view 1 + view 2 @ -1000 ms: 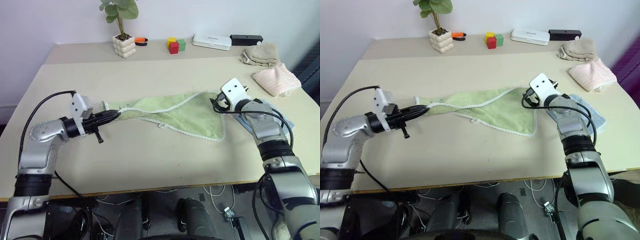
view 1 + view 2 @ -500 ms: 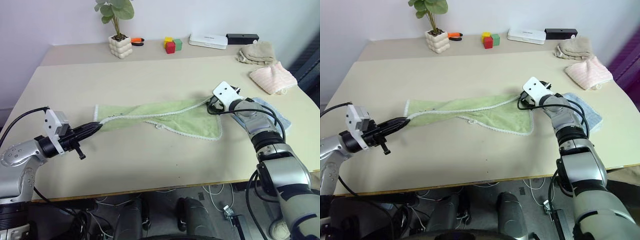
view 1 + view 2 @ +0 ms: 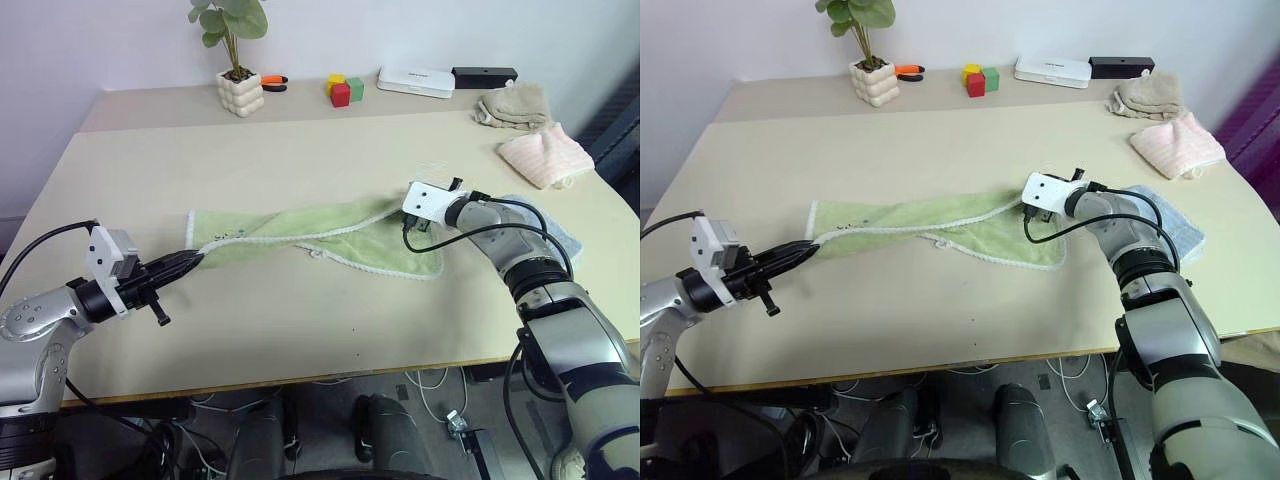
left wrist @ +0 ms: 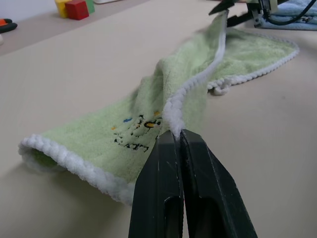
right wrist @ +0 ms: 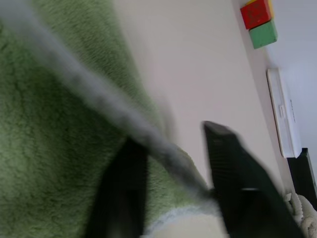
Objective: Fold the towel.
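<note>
Towel (image 3: 340, 235) lay stretched in a long twisted band across the counter (image 3: 300, 150), well in front of the potted plant (image 3: 240, 60). Left tool (image 4: 179, 136) was clamped on the white edging at the end with the printed mark, likely anchoring that corner. Right tool (image 5: 171, 158) straddled the hem at the far corner; fingers stood apart around it, grip not confirmed. Both ends probably held to spread it flat.
</note>
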